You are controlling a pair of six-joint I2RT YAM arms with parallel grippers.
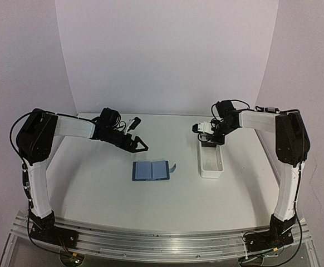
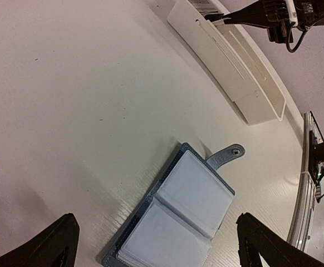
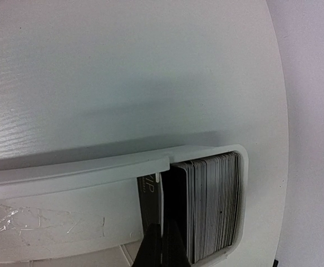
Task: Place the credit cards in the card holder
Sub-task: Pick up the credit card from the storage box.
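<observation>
- Checking progress: no card is filed yet, as far as I can see. The card holder lies open and flat on the counter, btwn the two arms. Its snap tab sticks out toward the tray.
- The holder's pale-blue slots look empty in the left wrist view, w/ no card edge showing.
- The credit cards stand on edge as a stack at the far end of the tray, well apart from the holder.
- The right gripper is down in that end of the tray, jaws narrow. Its tips sit at the nearest card of the stack, a dark card w/ pale lettering. I can't tell if it's actually clamped on the card or just beside it.
- The left gripper hovers over the counter just behind the holder, jaws wide, holding nothing.
- My read: we're at step 1, the first pick, so approx. none of the job is done.
- Left to do: lift a card clear of the stack, carry it across to the holder, slide it into a slot, then repeat for the rest.
- The left arm prob. needs to pin the holder during each insert, since it lies loose on the counter.
</observation>
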